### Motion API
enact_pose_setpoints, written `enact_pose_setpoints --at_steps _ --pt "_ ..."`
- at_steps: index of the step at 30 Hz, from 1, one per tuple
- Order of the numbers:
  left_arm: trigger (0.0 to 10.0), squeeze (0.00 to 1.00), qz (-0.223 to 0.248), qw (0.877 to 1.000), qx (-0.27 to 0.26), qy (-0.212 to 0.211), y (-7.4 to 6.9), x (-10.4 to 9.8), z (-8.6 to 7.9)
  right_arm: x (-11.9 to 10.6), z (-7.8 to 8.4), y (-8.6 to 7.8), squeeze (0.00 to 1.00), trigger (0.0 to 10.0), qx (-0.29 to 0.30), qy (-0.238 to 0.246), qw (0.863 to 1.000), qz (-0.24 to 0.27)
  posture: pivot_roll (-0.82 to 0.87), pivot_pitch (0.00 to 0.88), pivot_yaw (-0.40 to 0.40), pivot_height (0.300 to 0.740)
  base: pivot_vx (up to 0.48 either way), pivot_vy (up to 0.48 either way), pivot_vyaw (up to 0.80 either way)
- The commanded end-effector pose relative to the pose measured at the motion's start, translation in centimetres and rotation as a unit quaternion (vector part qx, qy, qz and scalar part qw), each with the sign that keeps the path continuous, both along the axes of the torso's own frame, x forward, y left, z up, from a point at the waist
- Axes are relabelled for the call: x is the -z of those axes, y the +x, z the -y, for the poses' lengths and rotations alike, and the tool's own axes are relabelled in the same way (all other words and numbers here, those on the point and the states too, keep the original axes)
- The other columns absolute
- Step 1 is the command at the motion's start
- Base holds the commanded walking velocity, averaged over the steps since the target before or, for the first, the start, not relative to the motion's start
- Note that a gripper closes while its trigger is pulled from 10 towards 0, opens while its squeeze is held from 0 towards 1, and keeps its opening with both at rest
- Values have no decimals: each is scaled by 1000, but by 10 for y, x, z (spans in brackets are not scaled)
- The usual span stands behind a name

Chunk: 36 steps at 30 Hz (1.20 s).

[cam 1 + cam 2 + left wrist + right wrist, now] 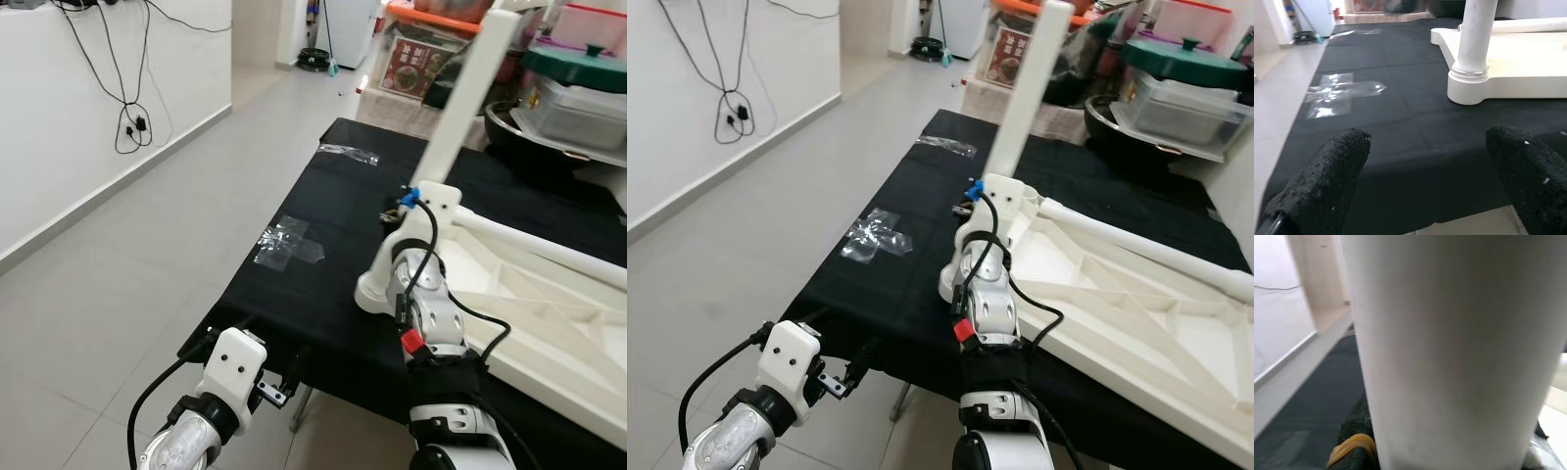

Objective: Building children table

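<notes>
Here, a long tabletop [323, 225] draped in black cloth runs away from the robot across a grey tiled floor [147, 264], with a white wall [59, 117] on the left and loose cables [127, 108] hanging down it. On the right half of the tabletop lies the white children's table frame [1136, 313], turned underside up, its ribs showing and one leg lying flat along its far edge. At the frame's near left corner a white table leg [465, 98] stands upright in its round socket [1469, 88]. The right claw [407, 206] is at that corner, well above the socket; in the right wrist view the leg sits right against the camera, between the black pads [1354, 431], so the claw appears closed on it. The left claw [1425, 181] hovers low at the near edge of the tabletop, its two fingers [1327, 176] spread wide apart and holding nothing. Patches of clear tape [284, 243] are stuck on the cloth, well apart from the frame. Storage bins and pots [568, 88] crowd the far right.
</notes>
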<state>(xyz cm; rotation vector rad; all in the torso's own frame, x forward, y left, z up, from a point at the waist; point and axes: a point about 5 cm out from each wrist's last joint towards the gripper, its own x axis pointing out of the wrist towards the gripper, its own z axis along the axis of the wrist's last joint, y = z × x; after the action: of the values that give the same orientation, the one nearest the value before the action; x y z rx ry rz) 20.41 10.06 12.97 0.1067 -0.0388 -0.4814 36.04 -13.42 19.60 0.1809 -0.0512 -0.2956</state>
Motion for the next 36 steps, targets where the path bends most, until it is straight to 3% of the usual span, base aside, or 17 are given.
enact_pose_setpoints --at_steps 1,2,8,9,13,14,15,17,23,24,25,26,28,31,34,35,36 --pt "10000 0 -9 1000 8 2 -1 4 3 25 -14 -7 0 3765 27 43 997 -56 129 46 -149 740 0 0 0" --pt "10000 0 -10 1000 8 2 0 4 3 24 -20 -5 0 10000 16 51 997 -52 123 53 -146 740 0 0 0" --pt "10000 0 -9 1000 8 1 0 3 3 12 -33 -2 0 10000 -29 79 996 -20 116 60 -142 740 0 0 0" --pt "10000 0 -9 1000 8 0 1 3 3 4 -35 -1 1000 10000 -59 77 995 6 115 60 -142 740 0 0 0" --pt "10000 0 -10 1000 8 0 2 3 3 -6 -35 7 1000 10000 -155 84 983 49 113 57 -143 740 0 0 0" --pt "10000 0 -10 1000 8 -1 2 3 3 -9 -32 10 404 10000 -187 76 978 61 112 57 -143 740 0 0 0" --pt "10000 0 -10 1000 8 -1 3 4 3 -11 -28 14 0 10000 -230 74 968 70 112 57 -143 740 0 0 0" --pt "10000 0 -10 1000 8 -1 3 4 3 -11 -28 14 0 10000 -230 74 968 70 112 57 -143 740 0 0 0" --pt "10000 0 -10 1000 8 -1 3 4 3 -19 -18 20 0 10000 -394 63 914 76 114 60 -141 740 0 0 0" --pt "10000 0 -10 1000 8 -1 3 3 3 -24 -16 17 0 10000 -462 56 882 78 115 59 -143 740 0 0 0" --pt "10000 0 -10 1000 8 -1 3 3 3 -24 -16 17 0 10000 -462 56 882 78 115 59 -143 740 0 0 0" --pt "10000 0 -10 1000 8 -1 2 3 3 -27 -17 13 0 10000 -538 47 838 78 118 57 -145 740 0 0 0" --pt "10000 0 -10 1000 8 -1 2 3 3 -27 -17 13 0 10000 -538 47 838 78 118 57 -145 740 0 0 0" --pt "10000 0 -10 1000 8 1 1 4 2 -30 -31 0 0 10000 -678 2 732 73 133 54 -147 740 0 0 0" --pt "10000 0 -10 1000 8 2 0 4 2 -32 -40 1 0 10000 -696 -17 714 77 137 48 -150 740 0 0 0" --pt "10000 0 -11 1000 8 3 0 4 2 -33 -45 4 0 5608 -697 -13 713 79 138 48 -149 740 0 0 0" --pt "10000 0 -11 1000 8 3 -1 5 2 -35 -48 6 0 5608 -698 -8 712 80 138 42 -151 740 0 0 0"
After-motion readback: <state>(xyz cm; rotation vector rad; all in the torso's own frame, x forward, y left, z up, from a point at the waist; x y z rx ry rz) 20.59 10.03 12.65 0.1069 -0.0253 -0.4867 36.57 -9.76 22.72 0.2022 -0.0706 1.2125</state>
